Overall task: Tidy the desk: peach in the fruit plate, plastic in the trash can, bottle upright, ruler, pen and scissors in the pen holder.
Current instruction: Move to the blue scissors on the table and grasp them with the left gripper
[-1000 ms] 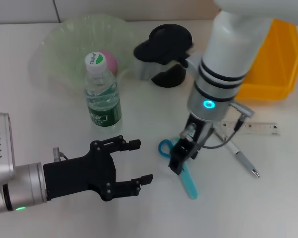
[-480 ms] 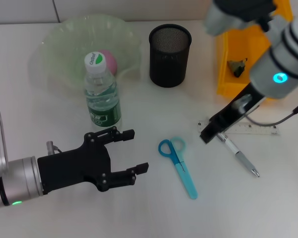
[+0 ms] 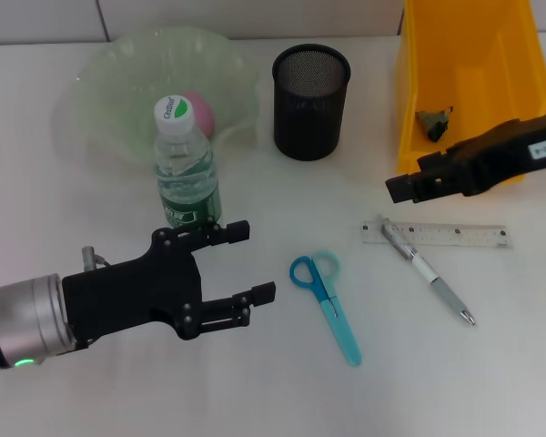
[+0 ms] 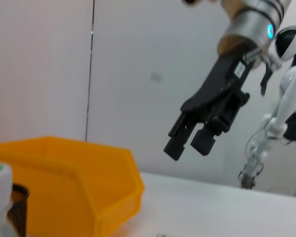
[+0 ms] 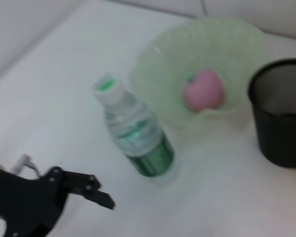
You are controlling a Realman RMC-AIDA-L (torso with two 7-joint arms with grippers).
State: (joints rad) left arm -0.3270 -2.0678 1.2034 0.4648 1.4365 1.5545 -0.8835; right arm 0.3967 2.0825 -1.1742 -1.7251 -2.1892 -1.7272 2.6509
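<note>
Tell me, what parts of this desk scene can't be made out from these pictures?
- Inside of the black mesh pen holder: head view, hidden by its own rim and dark wall.
- Small dark scrap in the yellow plastic bin: too small to identify.
- Markings on the clear plastic ruler: too small.
- Pink peach in the pale green plate: blurred in the right wrist view.

Pink peach [image 3: 200, 109], pale green fruit plate [image 3: 118, 82], black mesh pen holder [image 3: 310, 102], yellow trash can [image 3: 473, 55], blue scissors [image 3: 328, 300], clear ruler [image 3: 455, 235]
</note>
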